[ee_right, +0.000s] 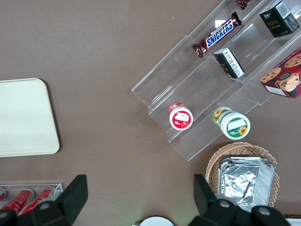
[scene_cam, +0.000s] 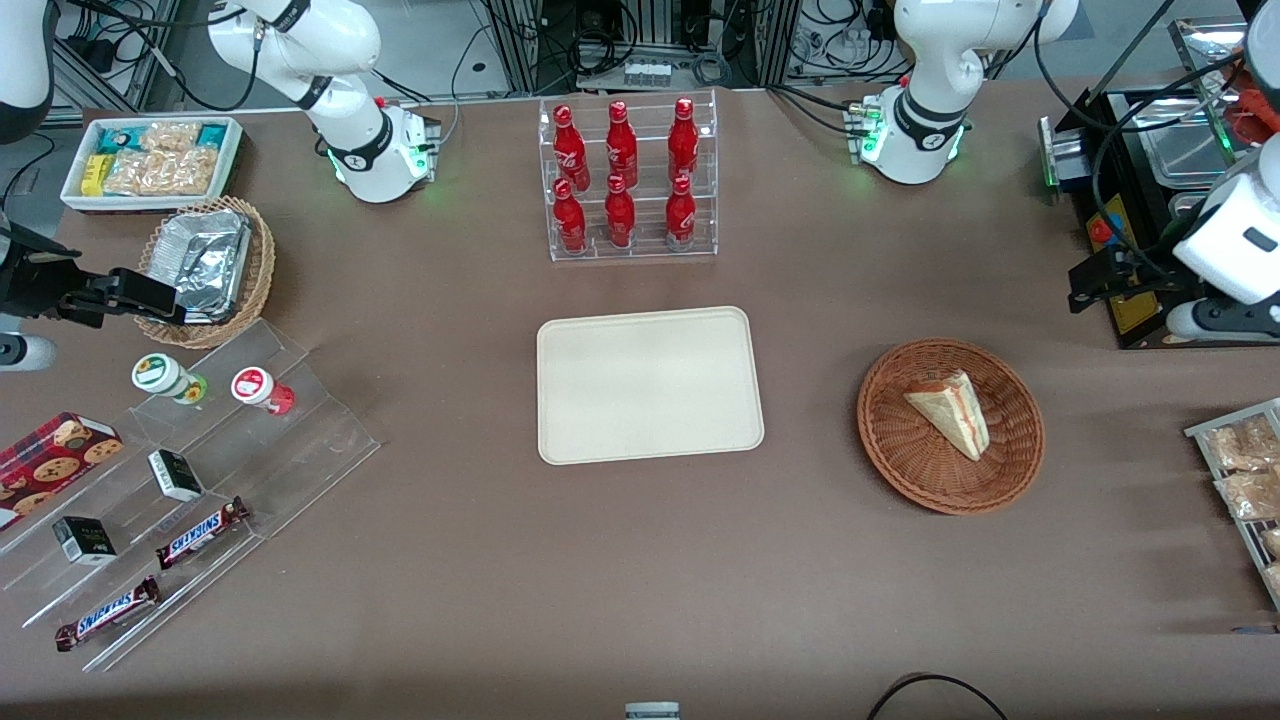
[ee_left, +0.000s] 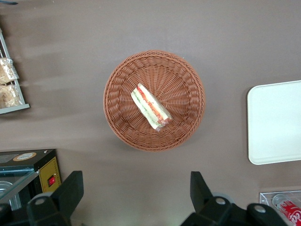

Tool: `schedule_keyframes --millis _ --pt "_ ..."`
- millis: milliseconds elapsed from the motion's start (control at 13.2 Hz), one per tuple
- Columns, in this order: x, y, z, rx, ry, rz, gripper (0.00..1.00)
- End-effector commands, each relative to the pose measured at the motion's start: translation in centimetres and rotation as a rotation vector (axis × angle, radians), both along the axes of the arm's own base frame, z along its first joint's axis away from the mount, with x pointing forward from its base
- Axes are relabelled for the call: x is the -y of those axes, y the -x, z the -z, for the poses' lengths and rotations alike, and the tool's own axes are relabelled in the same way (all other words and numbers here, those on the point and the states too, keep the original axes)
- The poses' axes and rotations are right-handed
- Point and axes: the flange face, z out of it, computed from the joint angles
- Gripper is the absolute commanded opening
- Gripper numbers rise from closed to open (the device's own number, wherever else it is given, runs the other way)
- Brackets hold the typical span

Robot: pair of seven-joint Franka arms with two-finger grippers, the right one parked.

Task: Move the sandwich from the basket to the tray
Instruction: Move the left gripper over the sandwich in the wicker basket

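Observation:
The sandwich (scene_cam: 950, 410) (ee_left: 150, 107), a pale wedge with red and green filling along its edge, lies in the round reddish-brown basket (scene_cam: 900, 440) (ee_left: 117, 94). The cream tray (scene_cam: 650, 385) (ee_left: 275, 122) lies flat beside the basket, toward the parked arm's end, with nothing on it. My left gripper (scene_cam: 1085, 280) (ee_left: 136, 188) hangs high over the table, farther from the front camera than the basket and toward the working arm's end. It is open, its fingers (ee_left: 70, 188) wide apart with only bare table between them.
A clear rack of red bottles (scene_cam: 625, 180) stands farther back than the tray. A black machine (scene_cam: 1130, 200) and a wire rack of snack packets (scene_cam: 1240, 470) flank the basket at the working arm's end. A stepped clear shelf (scene_cam: 200, 470) and a foil-filled tan basket (scene_cam: 205, 265) sit at the parked arm's end.

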Motion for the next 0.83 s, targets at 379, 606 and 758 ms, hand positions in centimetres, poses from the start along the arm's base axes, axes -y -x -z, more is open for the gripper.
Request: schedule_keyframes --millis 379,606,758 --pt "3.3 0.0 15.8 0.100 -0.016 -0.330 1.00" --pt "3.8 0.5 20.3 0.102 -0.014 -0.474 1.00" --pt "4.0 0.5 23.8 0.096 -0.012 -0.523 1.00"
